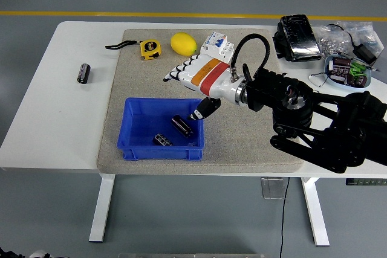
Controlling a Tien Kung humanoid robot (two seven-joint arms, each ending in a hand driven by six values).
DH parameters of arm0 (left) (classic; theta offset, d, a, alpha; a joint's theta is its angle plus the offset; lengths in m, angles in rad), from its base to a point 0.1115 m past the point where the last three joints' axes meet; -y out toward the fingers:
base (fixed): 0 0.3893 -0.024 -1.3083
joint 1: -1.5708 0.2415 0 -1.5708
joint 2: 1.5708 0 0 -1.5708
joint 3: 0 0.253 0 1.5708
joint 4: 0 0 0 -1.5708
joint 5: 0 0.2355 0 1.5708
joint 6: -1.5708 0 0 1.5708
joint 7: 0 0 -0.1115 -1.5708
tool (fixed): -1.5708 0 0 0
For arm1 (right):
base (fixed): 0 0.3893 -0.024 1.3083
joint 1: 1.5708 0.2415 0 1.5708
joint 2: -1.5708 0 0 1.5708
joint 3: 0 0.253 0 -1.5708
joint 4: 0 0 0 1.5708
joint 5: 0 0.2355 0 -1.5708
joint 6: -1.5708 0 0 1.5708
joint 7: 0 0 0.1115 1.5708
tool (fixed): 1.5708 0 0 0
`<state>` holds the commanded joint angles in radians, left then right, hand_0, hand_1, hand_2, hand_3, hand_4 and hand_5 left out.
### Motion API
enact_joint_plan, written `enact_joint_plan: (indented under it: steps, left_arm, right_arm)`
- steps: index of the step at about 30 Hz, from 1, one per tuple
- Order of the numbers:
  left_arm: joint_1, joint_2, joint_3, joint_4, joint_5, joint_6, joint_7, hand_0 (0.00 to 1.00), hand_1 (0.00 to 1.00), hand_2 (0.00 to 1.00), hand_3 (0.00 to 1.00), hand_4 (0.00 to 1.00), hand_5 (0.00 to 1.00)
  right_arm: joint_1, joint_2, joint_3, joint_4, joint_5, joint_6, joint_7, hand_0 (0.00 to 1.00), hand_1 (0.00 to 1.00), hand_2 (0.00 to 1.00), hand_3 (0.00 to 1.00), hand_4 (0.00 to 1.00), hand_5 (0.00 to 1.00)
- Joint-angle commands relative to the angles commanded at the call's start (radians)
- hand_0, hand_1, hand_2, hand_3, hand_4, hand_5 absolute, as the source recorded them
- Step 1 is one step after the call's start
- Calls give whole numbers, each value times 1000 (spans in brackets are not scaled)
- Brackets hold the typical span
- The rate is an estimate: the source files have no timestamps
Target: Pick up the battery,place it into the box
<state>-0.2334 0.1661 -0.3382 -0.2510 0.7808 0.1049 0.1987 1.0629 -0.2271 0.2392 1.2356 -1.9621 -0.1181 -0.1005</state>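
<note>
The right arm (pixel 326 131) runs off the right edge; the bowl holds dark purplish cylinders and something green.

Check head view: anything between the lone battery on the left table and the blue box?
Nothing. Between battery and blue box: bare white table, then grey mat.
</note>
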Motion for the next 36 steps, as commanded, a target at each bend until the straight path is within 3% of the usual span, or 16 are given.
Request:
enact_joint_plan:
  steps: [5,8,12,13,14,18,19,24,28,31,33,36]
  left_arm:
    - [-1,0,3,1,-7,0,-1,734,730,772,634,646,534]
    - [1,-1,4,1,-11,1,-2,733,729,772,634,646,531]
    - [3,-2,4,2,-12,1,-3,733,729,772,634,646,531]
    - [4,-3,3,2,-10,1,-2,733,729,772,634,646,531]
    - [5,-4,2,2,-9,1,-2,733,729,772,634,646,531]
    - [7,-7,3,2,-10,1,-3,733,729,772,634,646,531]
    - [8,-8,3,2,-10,2,-3,733,731,772,634,644,532]
    - [7,-11,6,2,-11,2,-5,733,731,772,634,644,532]
    - [2,-12,9,2,-11,4,-6,733,730,772,634,645,533]
    - [1,-12,5,4,-7,6,-7,731,730,772,634,644,533]
    - [-2,-14,8,3,-5,7,-7,731,730,772,634,644,533]
    - [-4,-15,11,3,-9,9,-9,731,730,772,634,644,533]
  right_arm:
    - [-28,-23,50,-25,43,-35,-1,767,791,849,878,998,341]
    - [-63,-44,72,-59,168,-108,12,768,790,849,887,998,361]
    - [-117,-74,96,-68,337,-212,81,768,790,849,887,998,361]
    - [-134,-84,101,-64,376,-227,108,773,792,848,885,998,440]
    - [-155,-95,107,-56,422,-237,147,773,792,848,885,998,440]
    - [-211,-120,133,-35,584,-226,269,773,792,848,885,998,440]
    - [-225,-124,139,-30,630,-219,308,752,754,809,836,998,749]
    - [-289,-134,167,4,844,-178,476,752,754,809,836,998,749]
    - [-341,-142,205,27,1007,-154,534,740,747,801,844,998,769]
    - [-394,-117,267,16,1137,-149,562,738,750,805,849,998,780]
    - [-453,-75,332,-15,1267,-126,590,738,750,805,849,998,780]
    - [-490,-53,368,-30,1345,-112,591,738,750,805,849,998,780]
